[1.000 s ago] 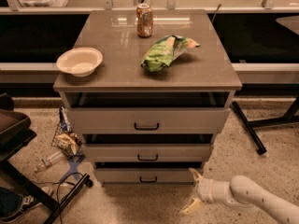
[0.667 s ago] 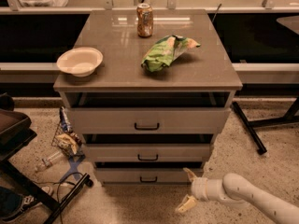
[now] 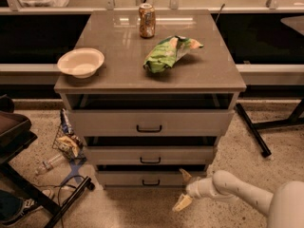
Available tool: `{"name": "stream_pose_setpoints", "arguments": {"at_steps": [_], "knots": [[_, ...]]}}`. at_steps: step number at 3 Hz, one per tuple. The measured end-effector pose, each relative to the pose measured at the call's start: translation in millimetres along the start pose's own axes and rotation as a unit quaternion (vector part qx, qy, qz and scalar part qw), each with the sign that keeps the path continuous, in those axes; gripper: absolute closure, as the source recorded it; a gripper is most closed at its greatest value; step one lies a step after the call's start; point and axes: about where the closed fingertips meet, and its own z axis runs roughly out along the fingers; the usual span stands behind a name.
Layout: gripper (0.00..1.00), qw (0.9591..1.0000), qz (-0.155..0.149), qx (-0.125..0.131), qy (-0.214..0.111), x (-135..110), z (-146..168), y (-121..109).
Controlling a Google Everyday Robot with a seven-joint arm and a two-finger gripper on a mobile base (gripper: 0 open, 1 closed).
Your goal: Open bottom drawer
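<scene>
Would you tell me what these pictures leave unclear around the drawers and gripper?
Camera view, bottom drawer: inside hidden by its front and the middle drawer.
The gripper, open near its right end: contact with the front unclear.
The arm: cut off at the lower right corner.
The can: label blurred.

On the table I count one white bowl, one can, one green bag. Under it, three: top drawer, middle drawer, bottom drawer. My one pincer hangs low by the bottom drawer's right end.
</scene>
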Motion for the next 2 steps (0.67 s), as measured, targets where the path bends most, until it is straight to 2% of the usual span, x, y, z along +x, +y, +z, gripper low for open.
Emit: {"name": "stream_pose_setpoints", "arguments": {"at_steps": [1,2], "knots": [[0.00,0.9992,-0.020,0.005,0.033,5.6,14.2,-10.6],[0.00,0.9974,-0.032,0.015,0.062,19.0,14.5,-25.4]]}}
